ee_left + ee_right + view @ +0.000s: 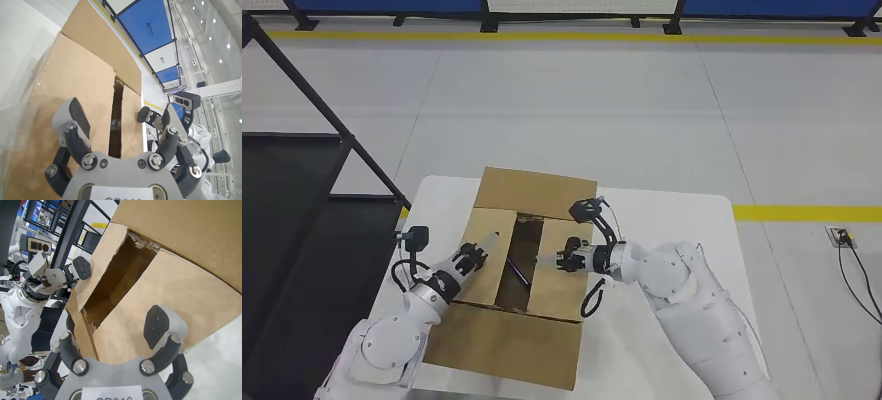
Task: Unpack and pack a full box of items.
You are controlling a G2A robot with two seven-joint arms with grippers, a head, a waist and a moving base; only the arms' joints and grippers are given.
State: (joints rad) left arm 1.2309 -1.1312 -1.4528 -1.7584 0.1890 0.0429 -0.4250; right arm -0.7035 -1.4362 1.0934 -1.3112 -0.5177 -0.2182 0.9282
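A brown cardboard box [534, 190] stands on the white table [682, 220], its far and near flaps folded outward. Two inner flaps lie almost level, with a dark gap [520, 262] between them. My left gripper [474, 258] is open over the left inner flap [79, 75], its pads in the air. My right gripper [568, 257] is open at the right inner flap [170, 291]. One of its fingers [156, 326] lies above the flap, and the other [69, 323] is also above the box. Something greyish [115, 123] shows deep in the gap.
A black metal frame [302, 100] and a dark surface stand beside the table on the left. The box's near flap [507, 345] ends short of the table's front. Bare tabletop lies right of the box, around my right arm [692, 290].
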